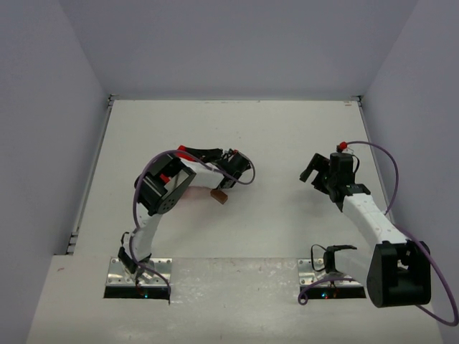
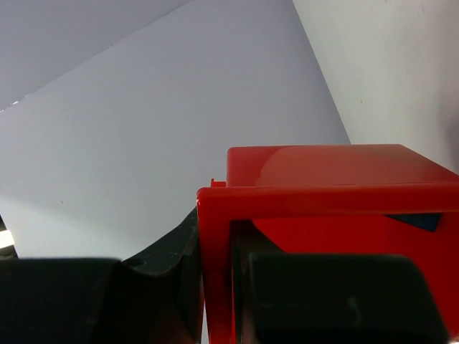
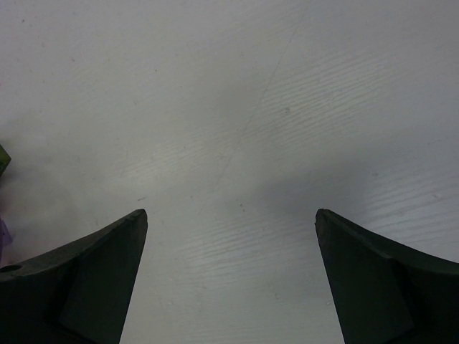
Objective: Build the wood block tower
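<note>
Tipping looks the step: left tool point(image 2: 222, 269) clamps the wall of the red plastic bin point(image 2: 330, 172), a small brown wooden block point(image 1: 219, 196) lies on the white table point(image 1: 287, 129) nearby, a dark blue wedge point(image 2: 416, 221) sits inside, right tool point(image 3: 229, 215) hangs wide apart, so next, shake out the rest.

white table point(image 1: 287, 136), pale lilac walls point(image 1: 237, 43)

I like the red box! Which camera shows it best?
Left wrist view: the red box sits big and close. The top view shows only a red sliver by the left arm; the right wrist view shows none.
</note>
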You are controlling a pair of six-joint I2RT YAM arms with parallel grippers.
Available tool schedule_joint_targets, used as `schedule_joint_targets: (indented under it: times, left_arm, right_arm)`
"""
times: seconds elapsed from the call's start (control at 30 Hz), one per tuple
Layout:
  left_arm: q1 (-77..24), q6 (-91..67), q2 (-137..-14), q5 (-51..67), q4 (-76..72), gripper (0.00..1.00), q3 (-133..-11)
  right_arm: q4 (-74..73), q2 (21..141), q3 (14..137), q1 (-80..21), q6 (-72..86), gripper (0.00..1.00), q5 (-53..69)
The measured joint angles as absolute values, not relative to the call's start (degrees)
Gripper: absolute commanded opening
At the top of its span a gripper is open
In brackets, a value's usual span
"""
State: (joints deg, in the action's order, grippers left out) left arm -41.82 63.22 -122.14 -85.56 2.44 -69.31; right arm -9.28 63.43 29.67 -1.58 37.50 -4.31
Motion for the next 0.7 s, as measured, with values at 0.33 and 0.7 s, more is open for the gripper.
schedule_joint_targets:
  times: [0.33, 0.7]
  left_arm:
    - [-37.0, 63.0, -118.9, -84.9, 3.2, 0.0, -69.7]
    - [-39.7, 70.2, -129.9, -89.8, 0.0, 0.0, -75.0]
  right_arm:
    - [-9.4, 63.7, 30.0, -1.6, 37.5, 0.99, -4.5]
    - [-9.5, 63.8, 30.2, -1.6, 37.5, 0.99, -4.5]
